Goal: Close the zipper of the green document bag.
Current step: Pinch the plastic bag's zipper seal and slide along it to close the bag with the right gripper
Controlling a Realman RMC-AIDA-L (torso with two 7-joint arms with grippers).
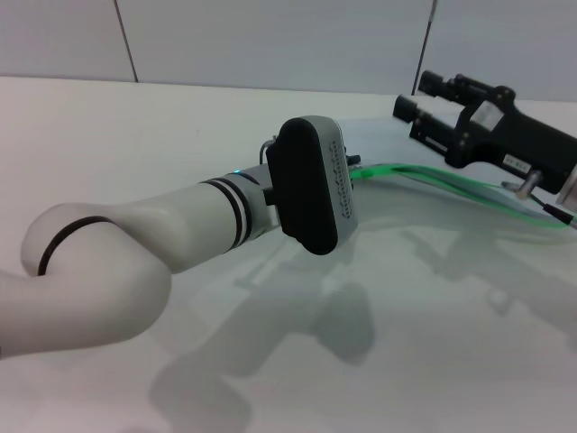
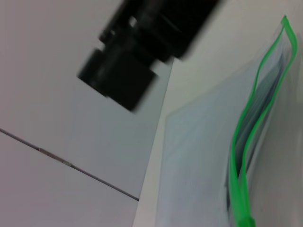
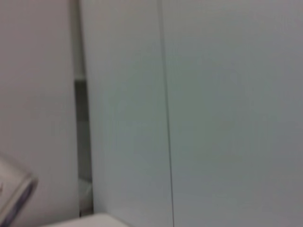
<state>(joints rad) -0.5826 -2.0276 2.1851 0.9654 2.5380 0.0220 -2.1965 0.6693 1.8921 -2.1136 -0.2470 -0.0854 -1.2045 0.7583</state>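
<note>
Left pincer [image 1: 347, 176] apparently reaches zipper [image 2: 246, 142], gaping along bag [image 2: 199, 161] edge

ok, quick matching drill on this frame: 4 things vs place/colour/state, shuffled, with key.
Things:
1. zipper
2. green document bag
3. right gripper
4. left arm

Descriptions:
A. white, reaching across the table from the robot's left
B. bright green, its two strips gaping apart
C. black, above the bag's far end
D. translucent pale blue-grey, one edge held up off the table

Pairs: 1-B, 2-D, 3-C, 4-A
</note>
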